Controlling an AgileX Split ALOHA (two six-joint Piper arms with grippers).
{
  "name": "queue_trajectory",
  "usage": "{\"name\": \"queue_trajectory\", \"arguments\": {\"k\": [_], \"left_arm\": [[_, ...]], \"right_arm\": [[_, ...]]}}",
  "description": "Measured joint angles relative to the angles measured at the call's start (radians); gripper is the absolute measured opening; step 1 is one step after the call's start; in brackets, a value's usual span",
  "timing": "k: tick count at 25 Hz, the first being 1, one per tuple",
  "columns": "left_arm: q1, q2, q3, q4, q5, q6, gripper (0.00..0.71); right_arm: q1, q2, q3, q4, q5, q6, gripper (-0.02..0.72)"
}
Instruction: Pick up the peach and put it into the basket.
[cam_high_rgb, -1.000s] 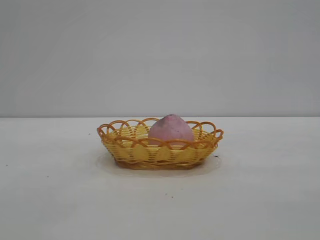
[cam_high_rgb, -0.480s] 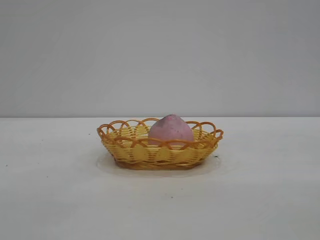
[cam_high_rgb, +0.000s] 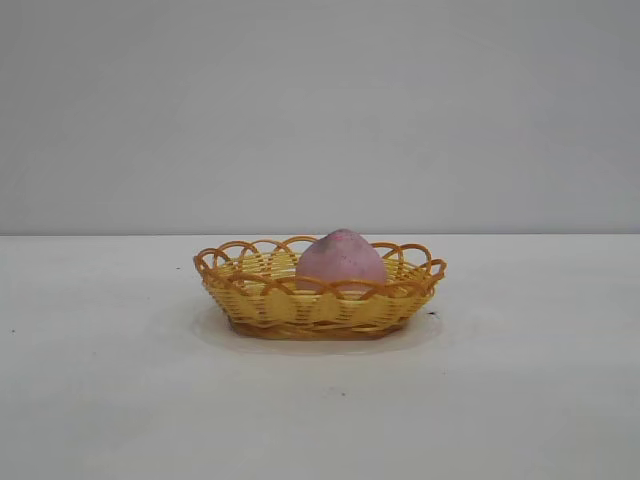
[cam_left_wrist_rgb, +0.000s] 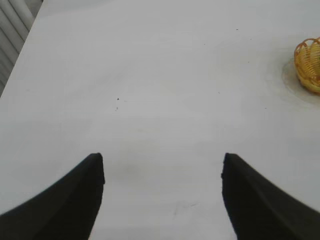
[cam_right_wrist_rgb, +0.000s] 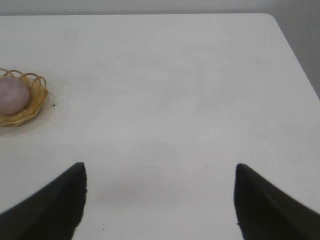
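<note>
The dusty pink peach (cam_high_rgb: 341, 260) sits inside the yellow-orange woven basket (cam_high_rgb: 262, 303) at the middle of the white table. The right wrist view also shows the peach (cam_right_wrist_rgb: 12, 95) in the basket (cam_right_wrist_rgb: 37, 97), far from that gripper. The left wrist view shows only an edge of the basket (cam_left_wrist_rgb: 308, 62). My left gripper (cam_left_wrist_rgb: 162, 161) is open and empty over bare table, well away from the basket. My right gripper (cam_right_wrist_rgb: 160, 170) is open and empty over bare table too. Neither gripper shows in the exterior view.
The white table (cam_high_rgb: 520, 400) stretches around the basket. Its far edge and corner show in the right wrist view (cam_right_wrist_rgb: 272, 17). A ribbed white surface (cam_left_wrist_rgb: 12, 30) lies beyond the table edge in the left wrist view.
</note>
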Motion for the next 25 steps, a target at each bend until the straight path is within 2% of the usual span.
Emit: {"name": "queue_trajectory", "arguments": {"k": [6,10,25], "left_arm": [[0.000,0.000,0.000,0.000,0.000,0.000,0.442],[-0.020,0.000,0.000,0.000,0.000,0.000,0.442],[-0.020,0.000,0.000,0.000,0.000,-0.001,0.442]], "right_arm": [[0.000,0.000,0.000,0.000,0.000,0.000,0.524],[-0.002,0.000,0.000,0.000,0.000,0.000,0.524],[-0.025,0.000,0.000,0.000,0.000,0.000,0.524]]}}
